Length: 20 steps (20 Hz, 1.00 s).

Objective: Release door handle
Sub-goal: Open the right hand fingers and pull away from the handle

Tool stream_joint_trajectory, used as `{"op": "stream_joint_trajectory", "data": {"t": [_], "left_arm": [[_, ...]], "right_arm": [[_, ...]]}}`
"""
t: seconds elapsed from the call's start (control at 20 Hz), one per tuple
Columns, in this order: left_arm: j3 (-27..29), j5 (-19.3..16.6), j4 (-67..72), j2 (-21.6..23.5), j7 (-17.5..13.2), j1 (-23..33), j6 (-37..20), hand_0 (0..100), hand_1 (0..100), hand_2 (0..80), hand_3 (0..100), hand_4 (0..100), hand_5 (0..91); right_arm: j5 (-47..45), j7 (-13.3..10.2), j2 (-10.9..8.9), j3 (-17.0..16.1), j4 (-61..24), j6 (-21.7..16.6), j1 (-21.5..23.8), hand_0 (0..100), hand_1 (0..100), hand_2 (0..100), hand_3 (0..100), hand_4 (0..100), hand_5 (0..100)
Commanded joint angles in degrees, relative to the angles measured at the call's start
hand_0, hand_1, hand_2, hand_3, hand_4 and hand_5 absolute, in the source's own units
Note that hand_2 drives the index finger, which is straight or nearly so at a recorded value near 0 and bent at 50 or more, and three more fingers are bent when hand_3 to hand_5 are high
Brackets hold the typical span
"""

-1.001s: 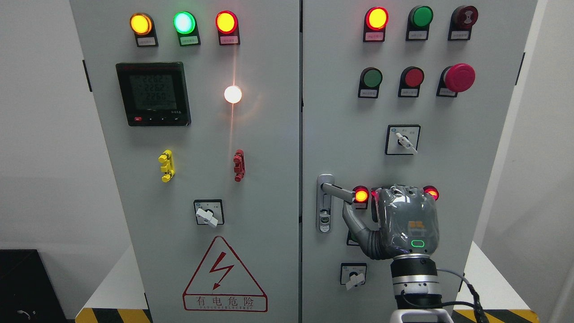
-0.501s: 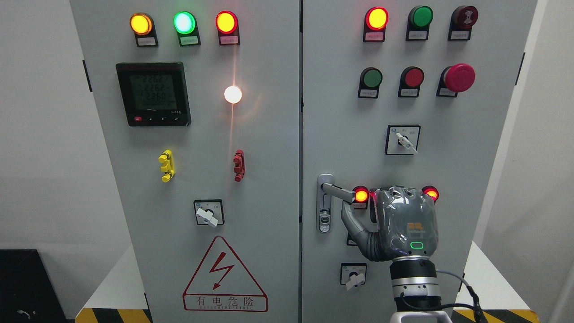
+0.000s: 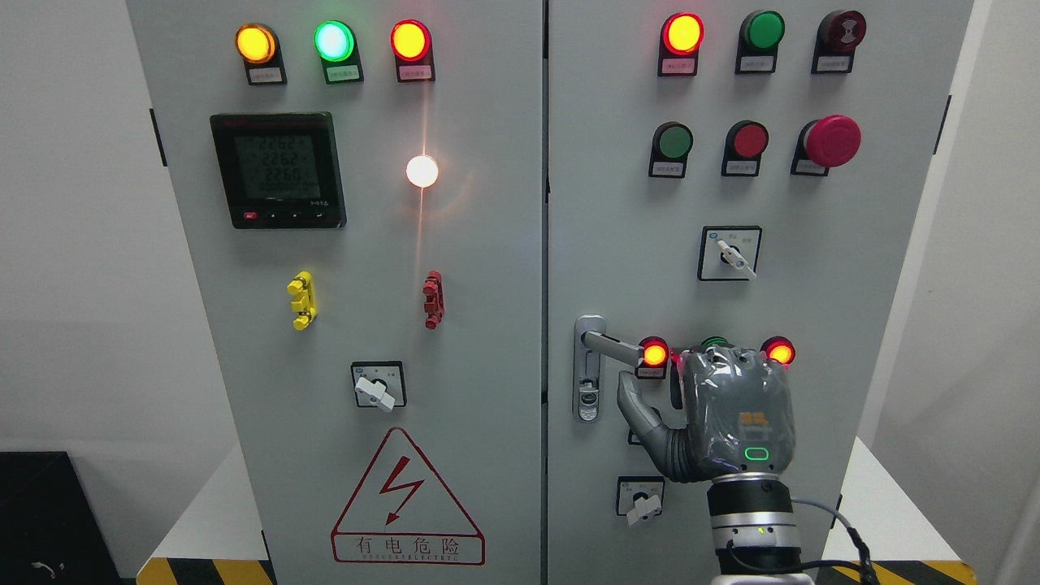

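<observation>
I've got the right hand point(image 3: 715, 414) up in front of the right cabinet door point(image 3: 853, 268), back of the hand toward my cam, arm coming in from bottom right. Thumb point(image 3: 638, 406) juts out left, its tip just below the door handle point(image 3: 613, 348) with a sliver of door showing between — so, as I read it, contact is off. The other fingers point away from me toward the panel; can't tell from here if they're curled or spread, so I won't call the hand open or closed. It holds nothing that I can see. Left hand isn't in shot.

Why the hand sits where it does: I'd say it's low and to the right of the lever so it can back off w/o snagging the lever or bumping the lit red lamps point(image 3: 655, 354) either side of the knuckles. Release looks about done; I judge only a clean retreat toward me is left.

The handle itself — silver-grey metal lever on a tall narrow plate, near the left edge of the right door, roughly mid-height. Lever runs right from its pivot, tilted slightly down. A keyhole point(image 3: 587, 400) sits lower on the plate. Doors look closed, centre seam tight.
</observation>
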Motion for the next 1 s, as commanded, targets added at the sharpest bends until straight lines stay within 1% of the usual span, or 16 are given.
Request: {"op": "stream_joint_trajectory", "data": {"t": [0.0,0.05,0.1,0.2,0.25,0.3,0.35,0.4,0.5,0.55,0.6,0.65,0.7,0.8,0.9,0.95], "left_arm": [[0.0,0.0,0.0,0.0,0.0,1.1,0.0,12,56,0.0,0,0,0.0],[0.0,0.0,0.0,0.0,0.0,1.1,0.0,12,56,0.0,0,0,0.0],[0.0,0.0,0.0,0.0,0.0,1.1,0.0,12,56,0.0,0,0,0.0],[0.0,0.0,0.0,0.0,0.0,1.1,0.0,12,56,0.0,0,0,0.0],[0.0,0.0,0.0,0.0,0.0,1.1,0.0,12,56,0.0,0,0,0.0],[0.0,0.0,0.0,0.0,0.0,1.1,0.0,12,56,0.0,0,0,0.0],[0.0,0.0,0.0,0.0,0.0,1.1,0.0,12,56,0.0,0,0,0.0],[0.0,0.0,0.0,0.0,0.0,1.1,0.0,12,56,0.0,0,0,0.0],[0.0,0.0,0.0,0.0,0.0,1.1,0.0,12,56,0.0,0,0,0.0],[0.0,0.0,0.0,0.0,0.0,1.1,0.0,12,56,0.0,0,0,0.0],[0.0,0.0,0.0,0.0,0.0,1.1,0.0,12,56,0.0,0,0,0.0],[0.0,0.0,0.0,0.0,0.0,1.1,0.0,12,56,0.0,0,0,0.0],[0.0,0.0,0.0,0.0,0.0,1.1,0.0,12,56,0.0,0,0,0.0],[0.0,0.0,0.0,0.0,0.0,1.1,0.0,12,56,0.0,0,0,0.0],[0.0,0.0,0.1,0.0,0.0,1.1,0.0,12,56,0.0,0,0,0.0],[0.0,0.0,0.0,0.0,0.0,1.1,0.0,12,56,0.0,0,0,0.0]], "right_arm": [[0.0,-0.6,-0.37,-0.2,-2.9,-1.7,3.1,36,18,81,100,85,87],[0.0,-1.0,-0.37,-0.3,-3.6,-2.4,3.8,35,18,76,98,84,84],[0.0,-1.1,-0.37,-0.4,-4.2,-3.1,4.3,35,18,76,97,84,84],[0.0,-1.1,-0.29,-0.8,-5.8,-4.0,5.1,34,18,66,90,79,77],[-0.1,-1.0,-0.28,-1.0,-6.5,-4.1,5.1,34,18,66,89,78,76],[-0.5,-0.9,-0.37,-1.0,-7.1,-4.5,5.5,33,18,60,86,74,69],[-1.4,-0.8,-0.46,-1.3,-7.8,-4.9,5.7,32,18,60,85,74,68],[-2.3,-0.8,-0.55,-2.0,-8.4,-5.4,6.1,32,18,55,79,70,59],[-3.5,-0.8,-0.64,-3.5,-10.2,-7.2,7.7,32,19,50,75,66,52],[-3.6,-0.8,-0.55,-4.3,-11.4,-8.7,8.6,32,19,46,70,63,47],[-3.6,-1.0,-0.55,-5.4,-12.7,-10.4,9.9,32,19,42,63,58,41],[-3.7,-1.0,-0.46,-6.8,-14.0,-12.1,11.2,32,19,41,62,58,41],[-3.7,-1.1,-0.20,-8.0,-14.6,-13.8,12.3,32,20,36,54,52,38],[-5.0,-1.7,-0.02,-10.2,-14.7,-16.3,12.8,33,20,33,49,49,35],[-7.2,-1.7,-0.20,-12.0,-14.6,-17.5,12.8,35,19,23,36,38,30],[-8.5,-1.5,-0.28,-12.8,-14.6,-17.8,12.8,35,19,21,34,36,29]]}}
